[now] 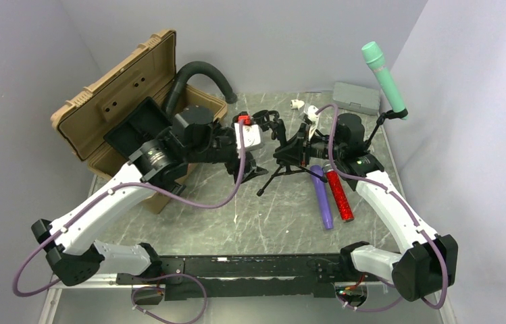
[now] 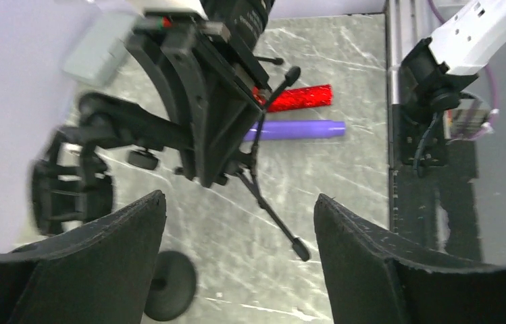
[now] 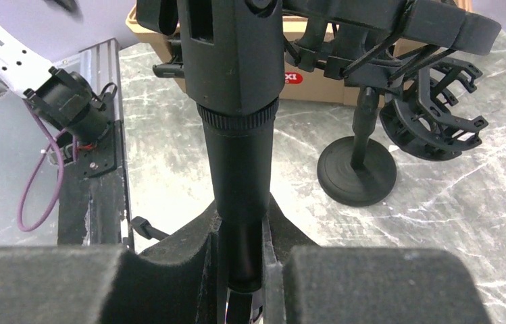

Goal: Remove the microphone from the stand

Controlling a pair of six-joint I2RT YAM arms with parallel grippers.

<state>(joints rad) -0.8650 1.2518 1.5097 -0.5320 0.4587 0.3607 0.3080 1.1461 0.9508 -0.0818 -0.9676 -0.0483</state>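
A black tripod stand (image 1: 282, 169) stands mid-table, its legs spread (image 2: 258, 189). My right gripper (image 1: 300, 150) is shut on a black cylindrical shaft (image 3: 238, 169) of that stand; I cannot tell whether it is a microphone body or the column. The shaft runs between the pads (image 3: 240, 270). My left gripper (image 1: 259, 155) is open and empty (image 2: 240, 223), hovering just left of the tripod, with one leg tip ahead of its fingers. A teal microphone (image 1: 384, 75) sits tilted in a separate stand at the back right.
A purple microphone (image 1: 322, 197) and a red glitter one (image 1: 339, 196) lie right of the tripod. A round-base stand (image 3: 358, 172) is beside my left gripper. An open tan case (image 1: 121, 94), a black hose (image 1: 199, 74) and a grey box (image 1: 357, 96) are at the back.
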